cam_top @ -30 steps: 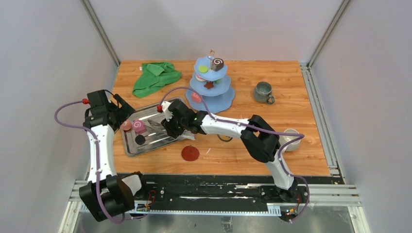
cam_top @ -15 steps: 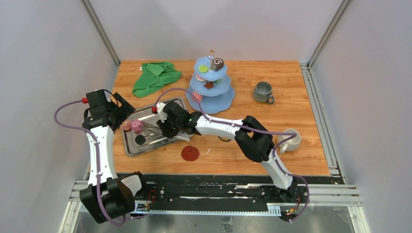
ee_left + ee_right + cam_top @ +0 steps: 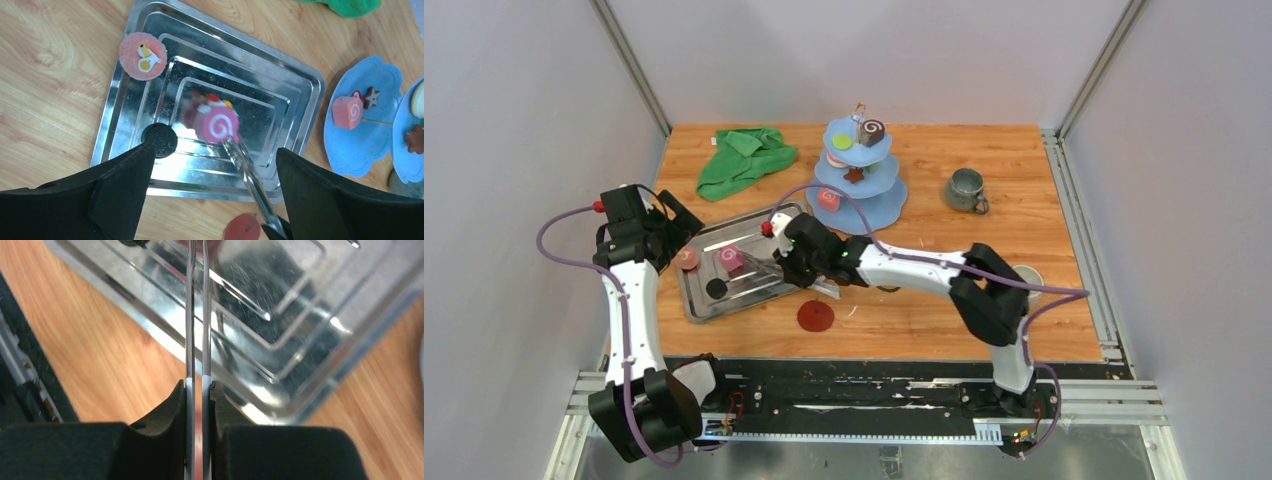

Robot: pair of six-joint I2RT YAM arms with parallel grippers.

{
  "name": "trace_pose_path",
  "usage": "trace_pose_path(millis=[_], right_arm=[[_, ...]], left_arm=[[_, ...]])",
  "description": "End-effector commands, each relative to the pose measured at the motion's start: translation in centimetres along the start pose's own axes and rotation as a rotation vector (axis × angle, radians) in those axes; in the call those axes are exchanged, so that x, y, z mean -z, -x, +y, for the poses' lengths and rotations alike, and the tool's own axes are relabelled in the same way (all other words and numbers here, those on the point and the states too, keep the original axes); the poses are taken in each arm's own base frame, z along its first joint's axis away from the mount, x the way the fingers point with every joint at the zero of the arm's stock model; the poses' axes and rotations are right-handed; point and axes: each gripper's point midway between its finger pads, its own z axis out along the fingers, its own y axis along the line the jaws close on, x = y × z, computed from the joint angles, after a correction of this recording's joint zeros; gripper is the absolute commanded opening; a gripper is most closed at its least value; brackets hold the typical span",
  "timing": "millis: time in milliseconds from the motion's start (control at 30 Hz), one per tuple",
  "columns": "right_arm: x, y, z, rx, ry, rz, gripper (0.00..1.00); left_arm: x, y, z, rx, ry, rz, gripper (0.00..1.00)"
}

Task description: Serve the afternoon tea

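Although the red disc (image 3: 815, 316) on the wood bears a small dark mark, it is too small to read. The right gripper (image 3: 198, 390) is clamped on metal tongs (image 3: 190, 315), its fingers pressing the two blades until only a thin slit shows between them. The tong tips pinch a pink swirl roll (image 3: 218, 125) over the middle of the steel tray (image 3: 260, 75); the roll is blurred, so I cannot tell whether it is clear of the metal.

The left gripper (image 3: 214, 152) hangs above the tray's left end with its jaws spread wide and nothing between them. A pink disc (image 3: 143, 49) lies at the tray's far left corner, and a black disc (image 3: 160, 140) lies near its front rim.

The tray's far right corner sits just beside the lowest tier of the blue stand (image 3: 879, 212), which carries another pink roll (image 3: 828, 199), a brown star (image 3: 854, 175), a green disc (image 3: 841, 141) and a brown swirl roll (image 3: 872, 130).

The grey-green mug (image 3: 966, 190) stands right of the stand. The white mug (image 3: 1029, 272) is near the table's (image 3: 1024, 160) right edge, half hidden by the right arm, with bare wood between the two mugs. A green cloth (image 3: 744, 158) lies at the far left.
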Motion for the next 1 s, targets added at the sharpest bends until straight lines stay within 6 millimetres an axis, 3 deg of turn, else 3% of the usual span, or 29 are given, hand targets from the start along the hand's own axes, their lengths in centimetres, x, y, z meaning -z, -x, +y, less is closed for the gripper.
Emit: trace_pose_path(millis=[0,133,400,600,767,967], right_arm=[[6.4,2.6,-1.1,0.006,-0.088,-0.120,0.01],[10.7,0.1,-3.3,-0.055,-0.168,-0.120,0.01],[18.0,-8.0,-8.3,-0.233,-0.349,-0.050,0.01],[23.1,-9.9,-13.2,-0.358,-0.490,-0.115,0.01],[24.1,-11.0,-17.2,-0.418,-0.569,-0.099,0.01],[23.9,-9.8,-20.9,-0.448,-0.624,-0.134,0.01]], left_arm=[[0.6,0.2,-1.0,-0.004,-0.060,-0.009,0.95],[0.4,-0.1,-1.2,0.002,-0.081,-0.001,0.95],[0.5,-0.1,-1.6,-0.003,-0.099,-0.005,0.95],[0.5,0.1,-1.8,-0.003,-0.108,-0.010,0.94],[0.4,0.0,-1.9,-0.003,-0.113,-0.005,0.94],[0.4,0.1,-1.9,-0.005,-0.114,-0.007,0.94]])
